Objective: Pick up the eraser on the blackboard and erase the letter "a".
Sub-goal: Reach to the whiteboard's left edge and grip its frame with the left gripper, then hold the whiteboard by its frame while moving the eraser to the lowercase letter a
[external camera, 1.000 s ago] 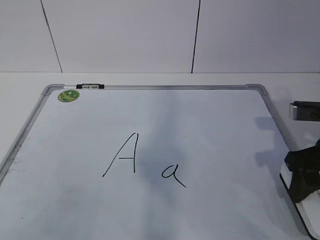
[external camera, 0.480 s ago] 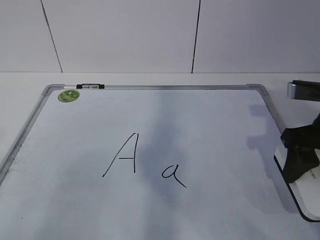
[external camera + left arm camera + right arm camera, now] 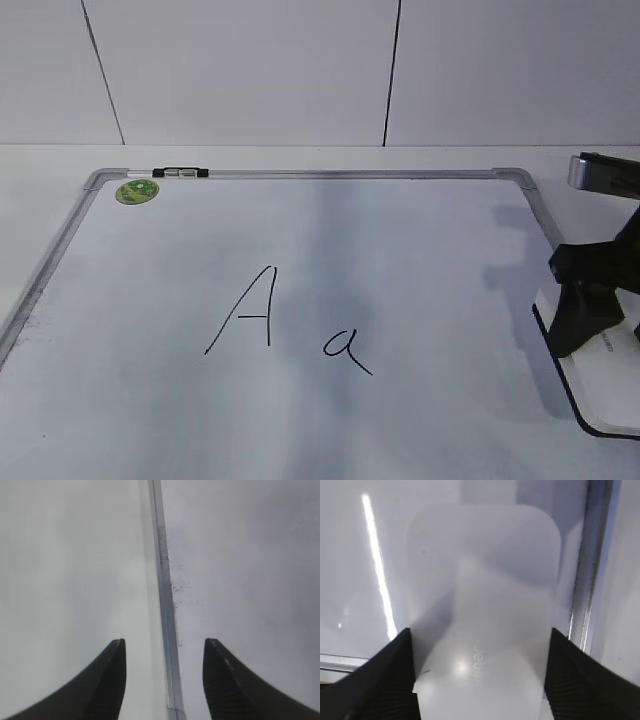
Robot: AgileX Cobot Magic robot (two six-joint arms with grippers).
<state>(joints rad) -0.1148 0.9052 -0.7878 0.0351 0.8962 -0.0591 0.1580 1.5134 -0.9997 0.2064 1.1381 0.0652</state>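
Observation:
The blackboard (image 3: 420,240) is a white board with a silver frame, lying flat. A small cursive letter "a" (image 3: 345,347) is written near its middle, to the right of a taller capital "A" (image 3: 245,310). The eraser (image 3: 610,390), white with a black underside rim, sits at the board's right edge between the fingers of my right gripper (image 3: 598,335). In the right wrist view the eraser (image 3: 482,600) fills the gap, and the right gripper (image 3: 479,637) is shut on its two long sides. My left gripper (image 3: 165,642) stands open, empty, over the board's frame (image 3: 164,580).
A green round sticker (image 3: 137,191) marks the board's far left corner, next to a small clip (image 3: 180,173) on the frame. A white wall rises behind the table. The board's frame (image 3: 587,580) runs just to the right of the eraser.
My right gripper has carried the eraser leftward and a little farther from the near edge, in over the board's right edge. The left gripper has moved sideways without rising or sinking.

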